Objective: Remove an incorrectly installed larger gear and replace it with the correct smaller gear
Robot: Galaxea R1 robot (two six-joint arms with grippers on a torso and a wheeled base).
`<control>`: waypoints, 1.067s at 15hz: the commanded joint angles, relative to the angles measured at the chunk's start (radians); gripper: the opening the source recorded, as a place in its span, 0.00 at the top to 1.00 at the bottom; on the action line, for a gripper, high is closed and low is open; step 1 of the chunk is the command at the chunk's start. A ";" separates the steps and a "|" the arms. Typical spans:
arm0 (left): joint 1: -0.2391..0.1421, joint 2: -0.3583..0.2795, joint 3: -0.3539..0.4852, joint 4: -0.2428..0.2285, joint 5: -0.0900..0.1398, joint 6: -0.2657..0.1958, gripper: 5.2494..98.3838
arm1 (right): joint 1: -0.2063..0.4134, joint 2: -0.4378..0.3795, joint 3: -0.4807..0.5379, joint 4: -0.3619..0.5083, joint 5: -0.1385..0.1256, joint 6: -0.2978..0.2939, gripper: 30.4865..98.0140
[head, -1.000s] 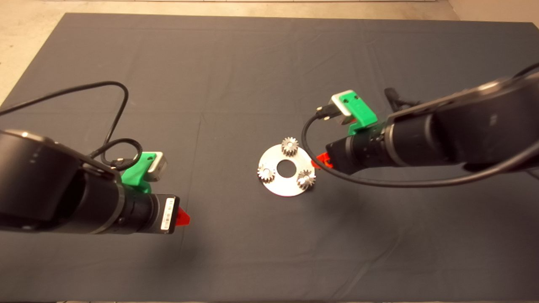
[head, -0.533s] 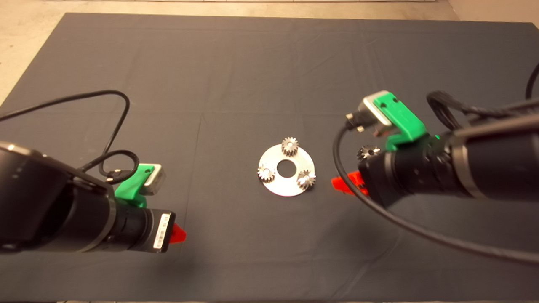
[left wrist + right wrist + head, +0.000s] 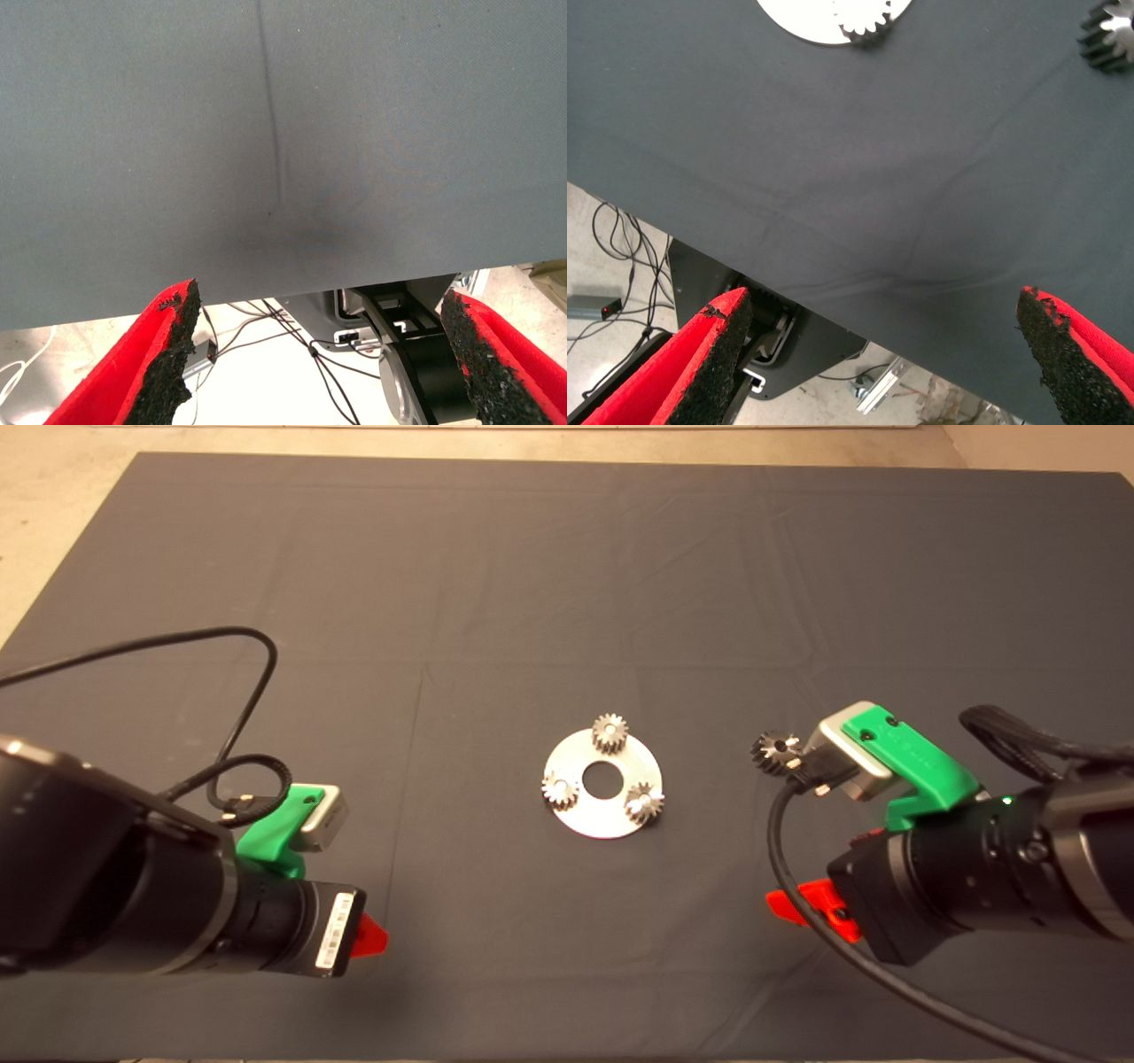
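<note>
A silver disc plate (image 3: 602, 825) lies at the mat's centre with three small pinions on it. The smaller gear (image 3: 644, 802) is the pinion on the plate's right side, with two like it (image 3: 609, 732) (image 3: 560, 788). The larger gear (image 3: 771, 749) lies flat on the mat right of the plate, partly behind my right wrist camera. My right gripper (image 3: 811, 908) hangs open and empty at the lower right, apart from both. Its wrist view shows the plate's edge (image 3: 797, 19), one pinion (image 3: 864, 27) and the larger gear (image 3: 1107, 40) beyond the spread fingers (image 3: 713, 354). My left gripper (image 3: 372, 937) is open at the lower left.
Black cables loop over the mat beside each arm (image 3: 252, 691) (image 3: 788, 868). The left wrist view shows bare mat, its near edge, and floor cables and a stand (image 3: 390, 336) beyond. Pale floor borders the mat at the far edge.
My right arm has pulled back from the plate's right side toward the lower right, uncovering the larger gear on the mat. The left arm has drifted slightly toward the near edge.
</note>
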 commanded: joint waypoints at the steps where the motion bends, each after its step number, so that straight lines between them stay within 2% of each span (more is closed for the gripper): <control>1: -0.014 -0.019 0.017 -0.059 0.132 0.008 0.32 | 0.052 -0.070 0.011 0.090 -0.126 0.009 0.28; 6: -0.014 -0.025 0.017 -0.062 0.132 0.010 0.32 | 0.079 -0.083 0.011 0.136 -0.126 0.006 0.28; 8: -0.014 -0.025 0.015 -0.079 0.132 0.010 0.32 | 0.079 -0.084 0.011 0.150 -0.126 0.008 0.28; 16: -0.014 -0.042 0.005 -0.084 0.132 0.008 0.32 | 0.077 -0.073 0.009 0.151 -0.126 0.006 0.28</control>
